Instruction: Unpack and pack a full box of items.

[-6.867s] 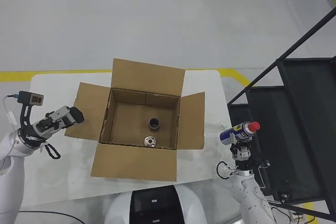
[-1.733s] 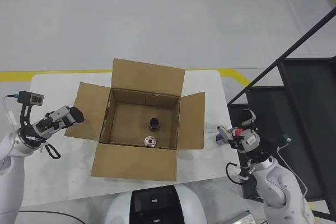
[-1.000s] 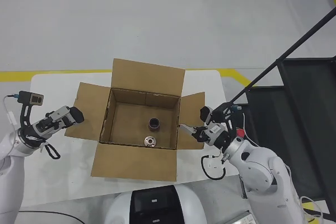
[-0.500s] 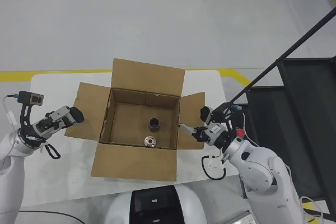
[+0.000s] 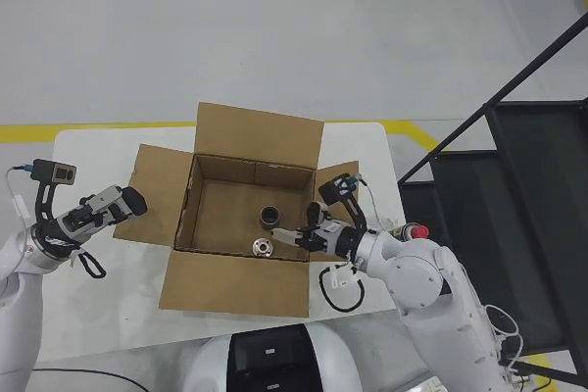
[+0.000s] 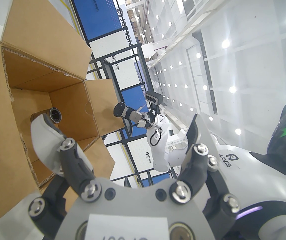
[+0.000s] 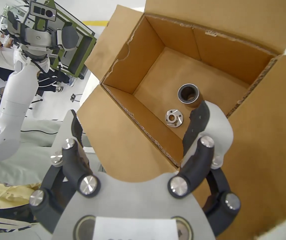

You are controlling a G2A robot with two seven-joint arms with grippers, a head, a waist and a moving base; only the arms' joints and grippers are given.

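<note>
Right tool [image 7: 138, 115] spread over box [image 7: 122, 58], left tool [image 6: 117, 126] spread aside, flange [image 7: 174, 118] beside dark sleeve [image 7: 188, 94] inside

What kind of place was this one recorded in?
Probably a warehouse or factory hall: a yellow floor line, a black steel rack beside the table, and a high ceiling with rows of lights.
</note>
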